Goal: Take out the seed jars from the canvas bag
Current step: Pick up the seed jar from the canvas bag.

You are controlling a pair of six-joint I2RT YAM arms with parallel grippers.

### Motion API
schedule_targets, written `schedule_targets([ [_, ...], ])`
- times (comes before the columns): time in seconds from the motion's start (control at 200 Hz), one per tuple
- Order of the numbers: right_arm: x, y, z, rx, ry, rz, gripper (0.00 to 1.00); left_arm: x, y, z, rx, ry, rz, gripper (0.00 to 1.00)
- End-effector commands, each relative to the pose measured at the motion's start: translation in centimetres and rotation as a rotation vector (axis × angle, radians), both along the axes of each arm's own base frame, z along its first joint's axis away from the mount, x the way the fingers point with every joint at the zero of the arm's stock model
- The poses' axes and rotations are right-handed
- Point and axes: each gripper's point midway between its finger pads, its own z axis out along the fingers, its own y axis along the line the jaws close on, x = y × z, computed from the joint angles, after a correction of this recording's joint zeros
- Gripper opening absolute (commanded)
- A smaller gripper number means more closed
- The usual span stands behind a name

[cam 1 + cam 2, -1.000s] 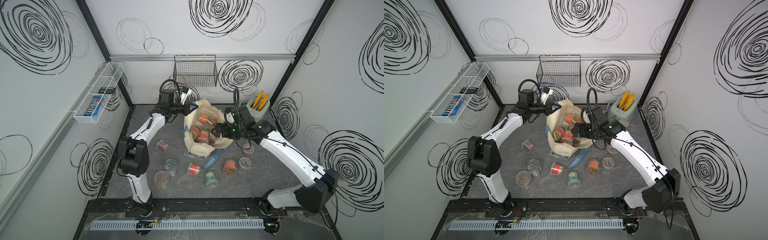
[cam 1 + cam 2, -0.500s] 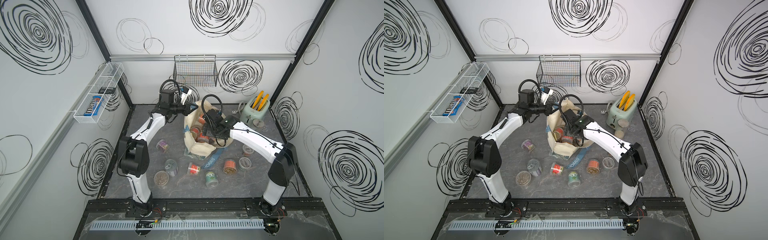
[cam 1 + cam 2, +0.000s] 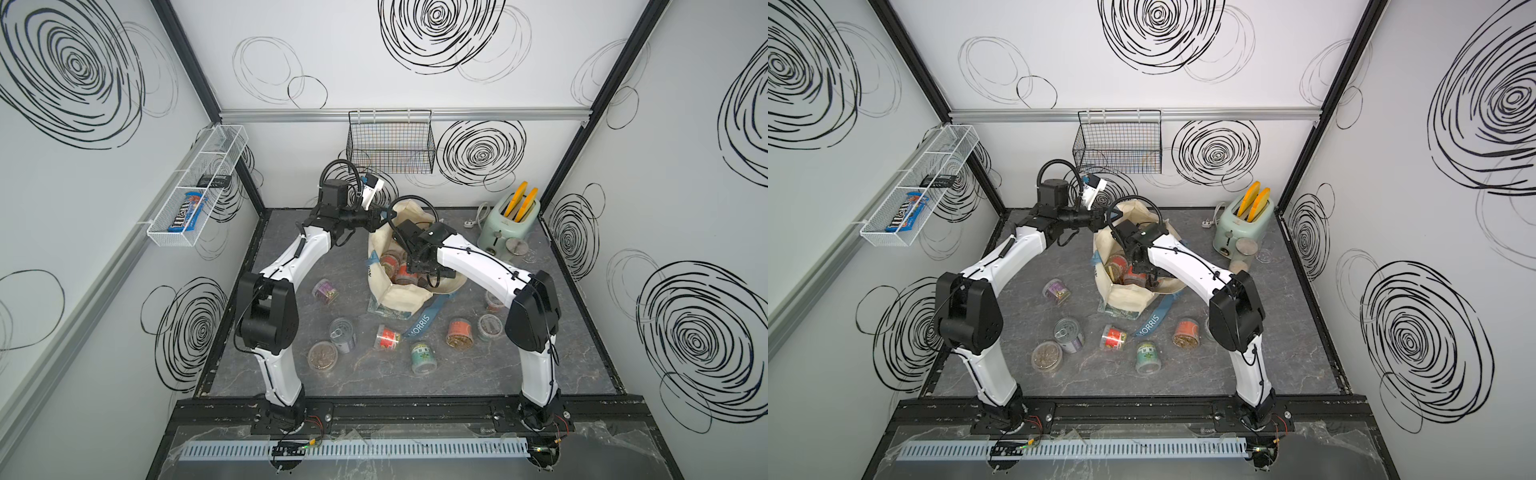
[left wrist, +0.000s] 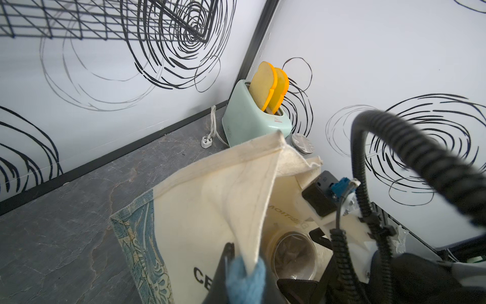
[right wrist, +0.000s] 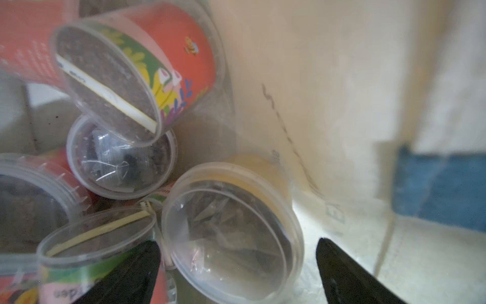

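The cream canvas bag (image 3: 401, 297) (image 3: 1127, 297) stands open mid-table, with a blue MORRIS strap (image 3: 419, 324) trailing in front. My left gripper (image 3: 384, 216) (image 4: 246, 263) is shut on the bag's rim and blue handle (image 4: 246, 281), holding the mouth up. My right gripper (image 3: 419, 270) (image 5: 238, 244) is down inside the bag and open. Its fingers (image 5: 131, 273) straddle a clear-lidded seed jar (image 5: 231, 231) without pinching it. More seed jars lie around it, one with a red label (image 5: 163, 60). Several seed jars lie out on the table, among them purple (image 3: 325, 291), red (image 3: 388, 337) and green (image 3: 423, 357).
A mint toaster (image 3: 509, 220) with yellow slices stands at the back right, with a metal-topped canister (image 3: 516, 249) in front of it. A black wire basket (image 3: 390, 143) hangs on the back wall. A white wire shelf (image 3: 195, 187) is on the left wall.
My right arm has swung from the bag's right side over its mouth and lowered the gripper among the jars. The left arm has held still on the bag.
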Motion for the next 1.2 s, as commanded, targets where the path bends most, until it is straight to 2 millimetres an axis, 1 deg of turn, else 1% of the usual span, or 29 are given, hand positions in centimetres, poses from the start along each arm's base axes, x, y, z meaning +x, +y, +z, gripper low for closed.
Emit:
schedule_targets([
  [0.0,0.1,-0.3,-0.3,0.02,-0.001,-0.025,0.97,-1.7,-0.6,6.2,-0.067,-0.195,-0.07,0.0],
  [0.155,1.1,-1.0,-1.3,-0.018,-0.024,-0.068,0.97,-1.9,-0.7,6.6,-0.084,-0.193,-0.075,0.0],
  [0.365,2.0,-1.6,-1.9,-0.037,-0.048,-0.093,0.99,-2.2,-0.6,7.0,-0.088,-0.203,-0.078,0.0],
  [0.41,2.1,-1.7,-1.8,-0.042,-0.052,-0.103,0.99,-2.3,-0.6,6.9,-0.088,-0.203,-0.08,0.0],
  [0.475,2.2,-1.6,-1.2,-0.03,-0.065,-0.114,0.99,-2.3,-0.6,6.9,-0.09,-0.197,-0.08,0.0],
  [0.64,2.9,-0.5,0.2,0.072,-0.085,-0.122,0.97,-2.3,-0.7,7.1,-0.099,-0.199,-0.085,0.0],
  [0.8,2.9,0.6,0.5,0.119,-0.077,-0.137,0.97,-2.4,-0.7,7.3,-0.109,-0.199,-0.086,0.0],
  [0.885,3.0,0.5,0.0,0.104,-0.081,-0.148,0.97,-2.4,-0.7,7.3,-0.111,-0.196,-0.086,0.0],
  [1.051,3.1,-0.9,-1.1,0.003,-0.082,-0.215,0.97,-2.4,-0.7,7.3,-0.109,-0.199,-0.087,0.0],
  [1.196,2.9,-1.2,-2.6,-0.059,-0.056,-0.22,0.97,-2.3,-0.7,7.3,-0.109,-0.2,-0.085,0.0],
])
